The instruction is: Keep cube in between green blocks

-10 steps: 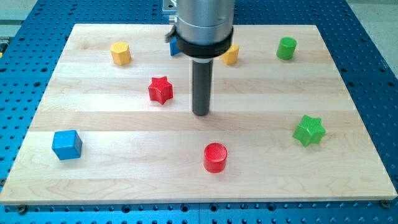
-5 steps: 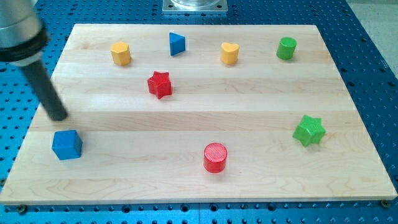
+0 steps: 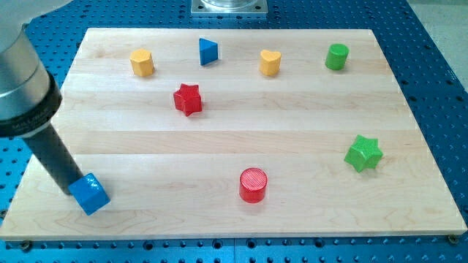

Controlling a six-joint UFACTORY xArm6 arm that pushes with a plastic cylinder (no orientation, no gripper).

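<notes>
The blue cube [image 3: 91, 194] sits near the board's bottom left corner, turned at an angle. My tip [image 3: 71, 183] touches the cube's upper left side. The green cylinder [image 3: 337, 56] stands at the view's top right. The green star [image 3: 363, 153] lies at the right edge, lower down. Both green blocks are far to the right of the cube.
A red star [image 3: 188, 98] lies left of centre and a red cylinder [image 3: 254, 185] at bottom centre. A yellow block [image 3: 142, 63], a blue triangle [image 3: 208, 51] and a yellow heart [image 3: 270, 63] line the top. The board's left edge [image 3: 29, 172] is close to my tip.
My tip moved from the board's centre to the far left, then level against the blue cube. The cube shifted slightly down and right and rotated.
</notes>
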